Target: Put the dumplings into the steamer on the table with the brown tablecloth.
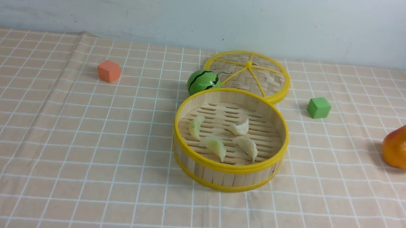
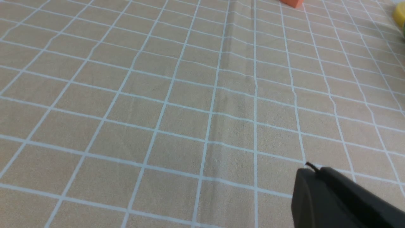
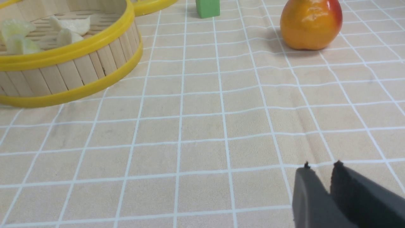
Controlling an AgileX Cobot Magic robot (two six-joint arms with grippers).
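Four unlabelled dumplings (image 1: pixel 223 137) lie inside the steamer (image 1: pixel 226 168).

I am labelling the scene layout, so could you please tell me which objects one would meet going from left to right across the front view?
orange cube → watermelon ball → steamer holding the four dumplings → green cube → pear. The woven lid overlaps the steamer's span, so I leave it out.

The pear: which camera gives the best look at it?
The right wrist view: the pear appears large, close and sharp, though its stem is cut off. The front view shows it whole but small, near the edge. The left wrist view misses it.
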